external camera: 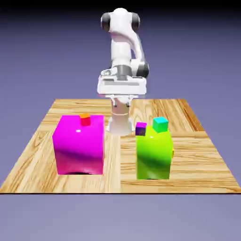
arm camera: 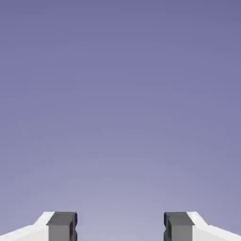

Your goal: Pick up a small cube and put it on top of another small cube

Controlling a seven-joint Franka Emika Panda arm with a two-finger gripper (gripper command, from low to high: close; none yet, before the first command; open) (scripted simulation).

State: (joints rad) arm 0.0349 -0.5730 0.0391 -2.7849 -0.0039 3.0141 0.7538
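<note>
My gripper (arm camera: 120,227) is open; its two grey fingertips (arm camera: 61,226) stand well apart with only the blue-violet backdrop between them. In the exterior view the white hand (external camera: 121,85) hangs high at the table's far side, behind and above both big blocks, touching nothing. A thin yellowish sliver (external camera: 172,152) pokes out at the big lime-green block's right edge; this seems to be the small cube, mostly hidden behind the block. A tiny red-orange cube (external camera: 85,119) sits on top of the big magenta block (external camera: 79,146).
The big lime-green block (external camera: 154,153) stands on the exterior view's right, with a tiny teal cube (external camera: 160,124) on top and a tiny purple cube (external camera: 140,128) at its upper left corner. The wooden table (external camera: 120,181) ends just in front of the blocks.
</note>
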